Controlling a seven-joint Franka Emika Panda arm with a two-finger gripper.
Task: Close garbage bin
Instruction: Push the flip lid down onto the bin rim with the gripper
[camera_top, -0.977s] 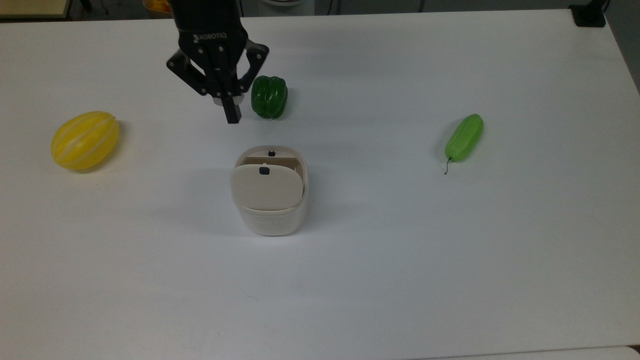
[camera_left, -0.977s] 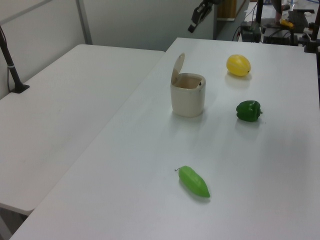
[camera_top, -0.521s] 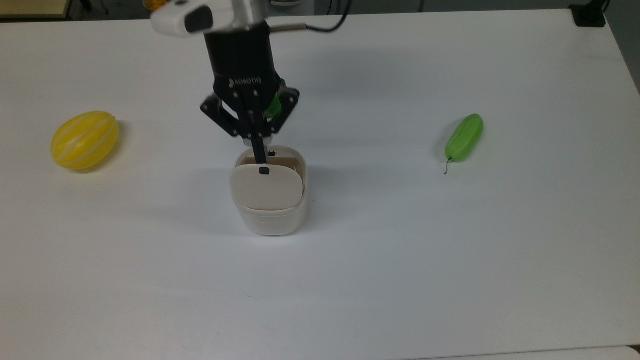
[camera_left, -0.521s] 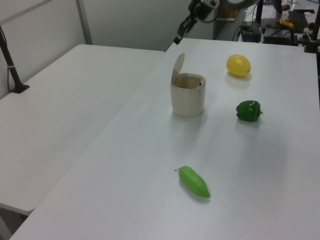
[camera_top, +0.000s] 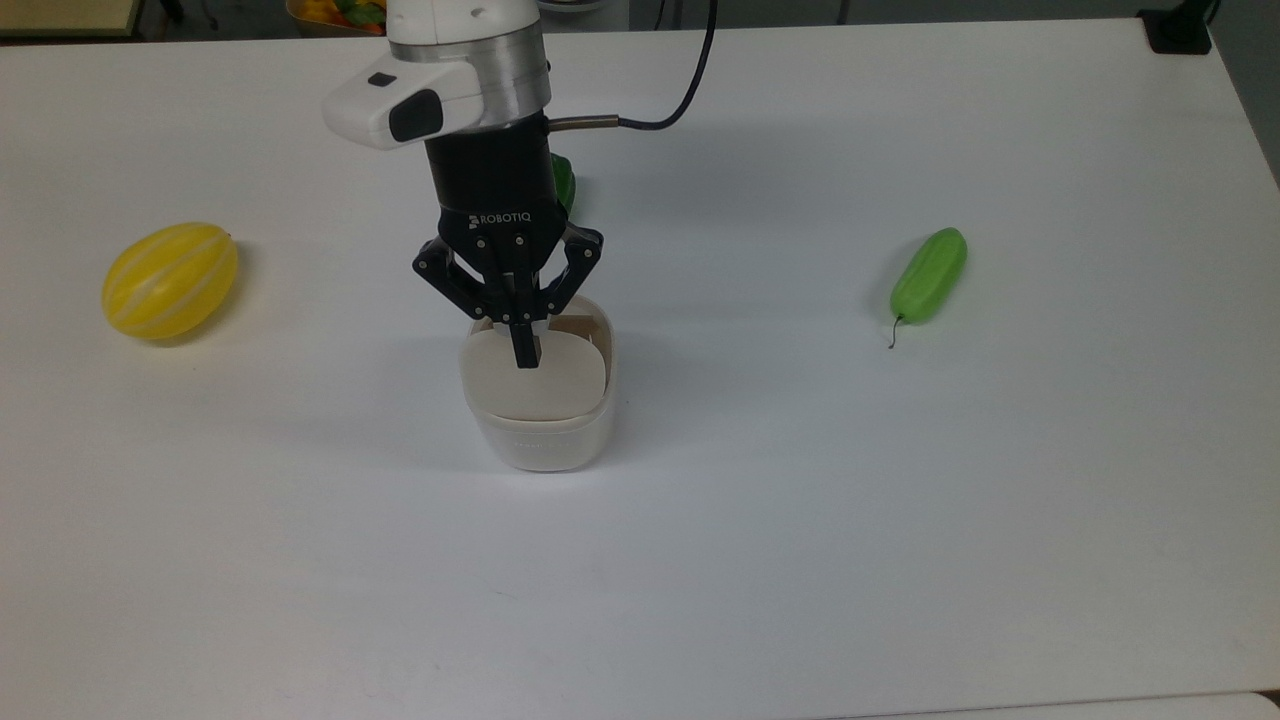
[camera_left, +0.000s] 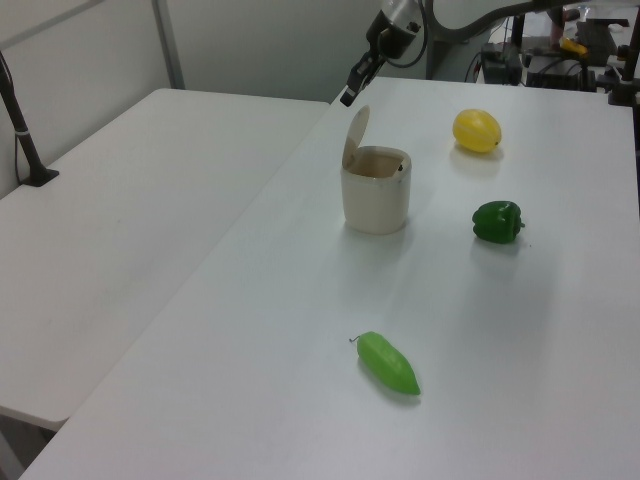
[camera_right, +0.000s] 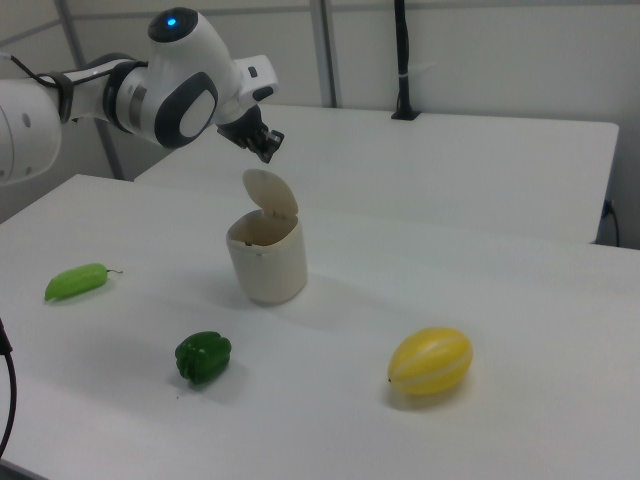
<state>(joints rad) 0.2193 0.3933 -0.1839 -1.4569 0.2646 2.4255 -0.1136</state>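
Garbage bin (camera_left: 376, 199) w/ lid (camera_left: 355, 135) upright, not closed yet. Gripper (camera_top: 526, 357), fingers pinched together and empty, hovers just above lid; push-down left.

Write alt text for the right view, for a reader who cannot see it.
A robot arm holds its gripper just above the raised lid of a small off-white garbage bin on a white table; the bin is open. A green pepper sits in front of the bin, a yellow melon at the right view's right, a long green vegetable at its left.
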